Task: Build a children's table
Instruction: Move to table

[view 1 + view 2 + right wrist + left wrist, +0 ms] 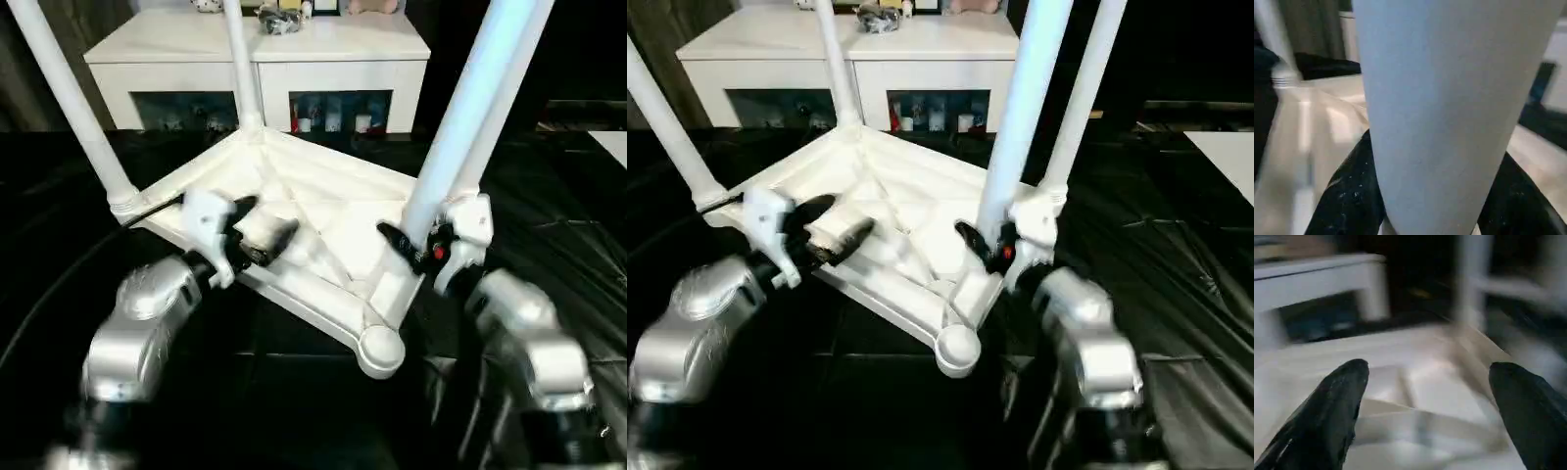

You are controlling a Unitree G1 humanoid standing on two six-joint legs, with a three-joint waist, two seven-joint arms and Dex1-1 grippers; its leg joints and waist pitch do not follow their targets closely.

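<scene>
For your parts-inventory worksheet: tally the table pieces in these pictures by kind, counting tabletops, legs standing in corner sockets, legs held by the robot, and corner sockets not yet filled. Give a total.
Tabletop: 1
Legs standing in sockets: 3
Leg held in right gripper: 1
Empty corner socket: 1
Total: 6

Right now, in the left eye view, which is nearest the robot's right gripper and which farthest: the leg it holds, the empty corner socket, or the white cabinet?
1. The held leg, gripped inside the right gripper.
2. The empty corner socket, just below, toward the robot.
3. The white cabinet, behind the table.
</scene>
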